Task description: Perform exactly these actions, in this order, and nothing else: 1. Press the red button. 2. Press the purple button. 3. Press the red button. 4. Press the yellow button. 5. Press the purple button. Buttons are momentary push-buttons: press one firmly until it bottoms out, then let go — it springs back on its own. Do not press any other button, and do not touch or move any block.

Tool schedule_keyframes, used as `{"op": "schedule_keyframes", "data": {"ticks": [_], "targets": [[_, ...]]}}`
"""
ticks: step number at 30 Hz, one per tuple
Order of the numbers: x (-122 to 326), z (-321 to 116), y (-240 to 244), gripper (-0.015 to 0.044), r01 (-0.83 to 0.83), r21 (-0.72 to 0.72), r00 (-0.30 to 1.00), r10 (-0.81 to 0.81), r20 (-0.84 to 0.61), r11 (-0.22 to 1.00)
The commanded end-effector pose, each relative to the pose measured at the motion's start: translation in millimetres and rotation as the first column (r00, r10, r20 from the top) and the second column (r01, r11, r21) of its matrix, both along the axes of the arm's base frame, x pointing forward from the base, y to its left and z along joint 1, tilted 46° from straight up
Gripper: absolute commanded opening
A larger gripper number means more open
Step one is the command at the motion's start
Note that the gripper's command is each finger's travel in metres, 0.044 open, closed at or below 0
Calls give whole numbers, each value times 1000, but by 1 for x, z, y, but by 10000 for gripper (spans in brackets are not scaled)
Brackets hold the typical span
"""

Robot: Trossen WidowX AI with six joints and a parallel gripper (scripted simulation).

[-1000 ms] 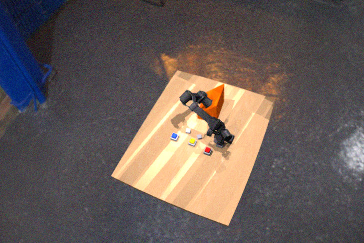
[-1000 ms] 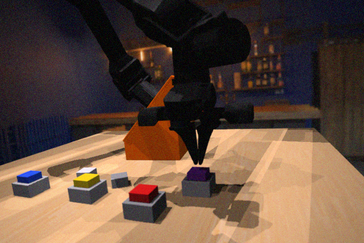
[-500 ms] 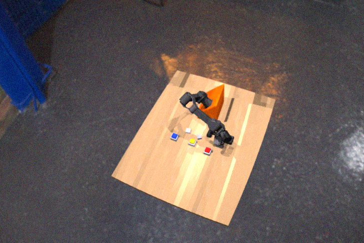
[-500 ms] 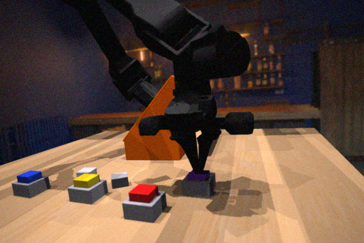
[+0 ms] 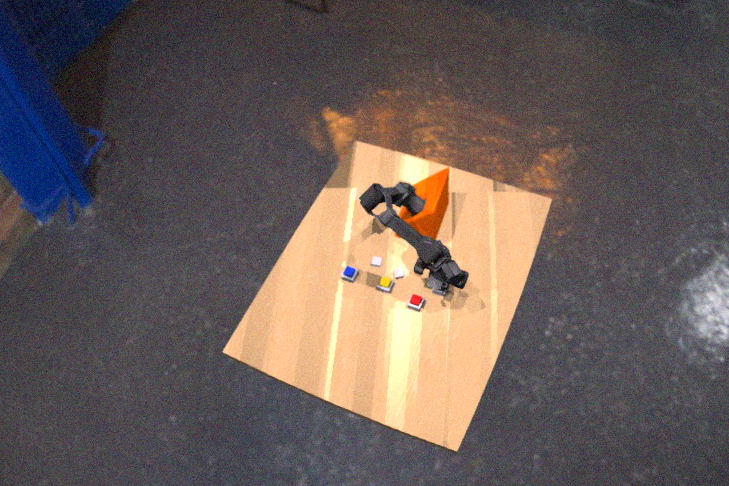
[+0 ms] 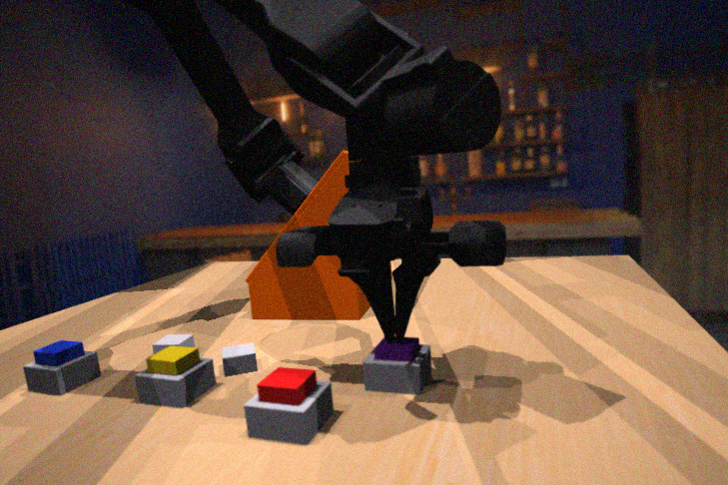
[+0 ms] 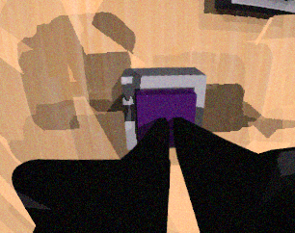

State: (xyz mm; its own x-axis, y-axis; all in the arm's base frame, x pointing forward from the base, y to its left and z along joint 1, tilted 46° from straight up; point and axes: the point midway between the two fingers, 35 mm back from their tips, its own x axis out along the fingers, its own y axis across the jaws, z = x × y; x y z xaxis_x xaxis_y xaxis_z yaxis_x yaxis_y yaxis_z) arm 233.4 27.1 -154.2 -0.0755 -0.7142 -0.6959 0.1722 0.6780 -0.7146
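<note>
The purple button [image 6: 396, 349] [image 7: 166, 108] sits in its grey housing on the wooden surface [image 5: 359, 343] [image 6: 547, 319] [image 7: 50, 29], and the tips of the jaws [image 6: 394, 339] are right at its cap, pointing steeply down. The jaws are clenched, with nothing between them; only a thin slit shows between the two fingers higher up. In the exterior view the tips meet the top of the cap, and in the wrist view they overlap its near part; whether the cap is bottomed out cannot be told. From the top, the arm [image 5: 408, 231] [image 6: 427, 108] hides most of that button. The red button [image 5: 415, 300] [image 6: 288, 385] stands near it, its cap raised above its housing. The yellow button [image 5: 384, 282] [image 6: 173, 359] comes next along the row, also raised, and beyond it is the blue button [image 5: 349, 272] [image 6: 59, 352], raised too. Two small white blocks lie near the yellow button: one block [image 5: 399, 273] [image 6: 240, 359] between it and the arm, the other block [image 5: 376, 261] [image 6: 174, 342] partly hidden behind it in the exterior view. An orange wedge [image 5: 434, 206] [image 6: 313, 285] stands farther back, beside the arm's lower part.
</note>
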Motion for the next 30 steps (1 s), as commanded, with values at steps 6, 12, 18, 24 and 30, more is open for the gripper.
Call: {"op": "schedule_keyframes", "data": {"ticks": [6,12,18,24,30], "targets": [[4,21,24,20,-6,7,1000,6,8,1000],[7,62,66,20,-6,9,1000,6,7,1000],[40,79,46,20,-3,21,1000,3,1,1000],[84,112,9,20,-6,4,1000,6,10,1000],[84,109,7,20,-6,4,1000,6,10,1000]]}}
